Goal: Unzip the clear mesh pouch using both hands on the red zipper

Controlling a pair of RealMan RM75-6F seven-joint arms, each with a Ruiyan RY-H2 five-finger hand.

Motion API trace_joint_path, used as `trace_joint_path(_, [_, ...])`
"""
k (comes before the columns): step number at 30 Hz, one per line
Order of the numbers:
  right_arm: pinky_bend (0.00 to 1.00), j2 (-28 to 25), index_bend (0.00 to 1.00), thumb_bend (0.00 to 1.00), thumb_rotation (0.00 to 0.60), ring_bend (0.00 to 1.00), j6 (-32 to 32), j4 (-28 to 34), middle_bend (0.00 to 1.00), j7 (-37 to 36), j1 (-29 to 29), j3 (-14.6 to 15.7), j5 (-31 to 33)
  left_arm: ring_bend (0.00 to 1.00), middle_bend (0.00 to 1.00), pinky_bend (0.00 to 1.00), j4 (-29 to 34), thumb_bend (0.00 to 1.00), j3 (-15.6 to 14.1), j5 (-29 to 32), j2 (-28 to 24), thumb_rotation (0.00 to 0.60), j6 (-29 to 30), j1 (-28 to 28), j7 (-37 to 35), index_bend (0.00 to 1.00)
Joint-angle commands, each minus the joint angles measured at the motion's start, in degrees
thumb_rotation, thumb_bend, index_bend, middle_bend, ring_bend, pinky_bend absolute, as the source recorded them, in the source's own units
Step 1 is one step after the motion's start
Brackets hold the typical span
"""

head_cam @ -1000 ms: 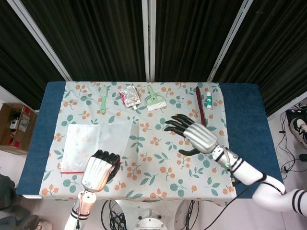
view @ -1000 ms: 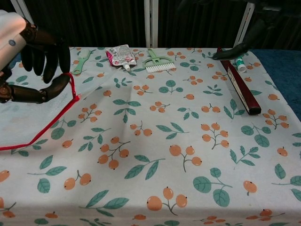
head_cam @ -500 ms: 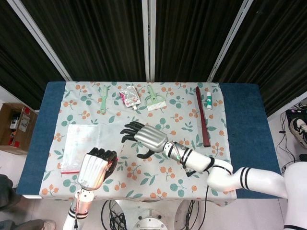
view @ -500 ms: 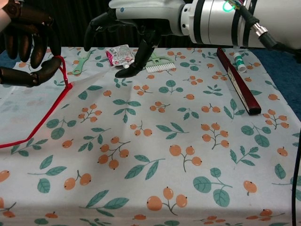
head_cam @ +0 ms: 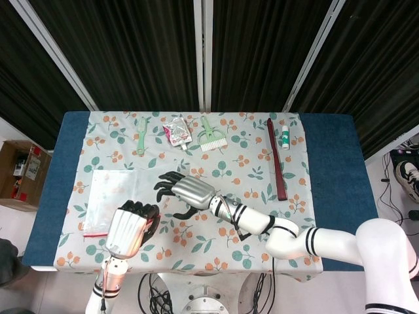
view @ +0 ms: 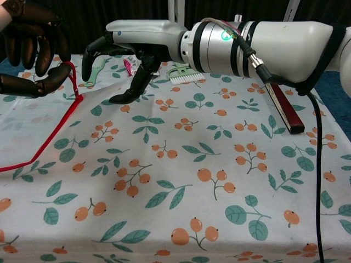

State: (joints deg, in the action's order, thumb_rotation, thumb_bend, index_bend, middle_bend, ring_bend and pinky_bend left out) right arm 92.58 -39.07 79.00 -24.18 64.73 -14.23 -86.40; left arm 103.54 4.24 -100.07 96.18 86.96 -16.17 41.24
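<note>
The clear mesh pouch (head_cam: 124,190) lies flat on the left of the floral tablecloth. Its red zipper (view: 52,131) runs along the near edge. My left hand (head_cam: 129,229) is at the pouch's near right corner; in the chest view the left hand (view: 33,49) pinches the red zipper end and lifts it off the cloth. My right hand (head_cam: 183,191) hovers just right of the pouch with fingers spread and nothing in it. In the chest view the right hand (view: 131,52) hangs close to the raised zipper end without touching it.
Along the far edge lie a green comb (head_cam: 141,135), a foil sachet (head_cam: 177,131), a green brush (head_cam: 211,135), a long dark red bar (head_cam: 275,160) and a small white tube (head_cam: 285,136). A cardboard box (head_cam: 23,173) stands off the table's left side.
My right hand has swept left from the table's right half to just beside the pouch. My left hand has raised the red zipper end slightly.
</note>
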Motion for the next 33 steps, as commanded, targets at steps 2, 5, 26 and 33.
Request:
trace_joint_path(2, [0.00,2.3,0.36,0.23,0.600,0.00,-0.1,-2.4,0.17,-3.3,1.4,0.9,-0.8,0.66,0.70,0.64,0.0,0.45,0.2,0.2,0.0,0.600,-0.3,0.1,0.0,0.74])
trace_joint_path(5, [0.00,3.8,0.41,0.27,0.600,0.00,-0.6,-4.1,0.19,-4.9,2.0,1.1,-1.0,0.66,0.70,0.64,-0.1,0.45,0.2,0.3,0.0,0.600,-0.3,0.2,-0.1,0.74])
trace_joint_path(26, [0.02,7.4,0.82,0.47,0.600,0.11,-2.9,-9.0,0.41,-8.1,3.2,-1.2,3.3,0.66,0.70,0.65,-1.3,0.46,0.3,1.6,-0.4,0.600,0.5,1.7,-3.0,0.74])
trace_joint_path(33, [0.04,4.6,0.83,0.48,0.600,0.13,-4.1,-6.1,0.42,-6.2,2.0,-1.9,4.9,0.66,0.70,0.65,-2.0,0.46,-0.4,2.9,-0.4,0.600,-0.5,2.0,-5.0,0.74])
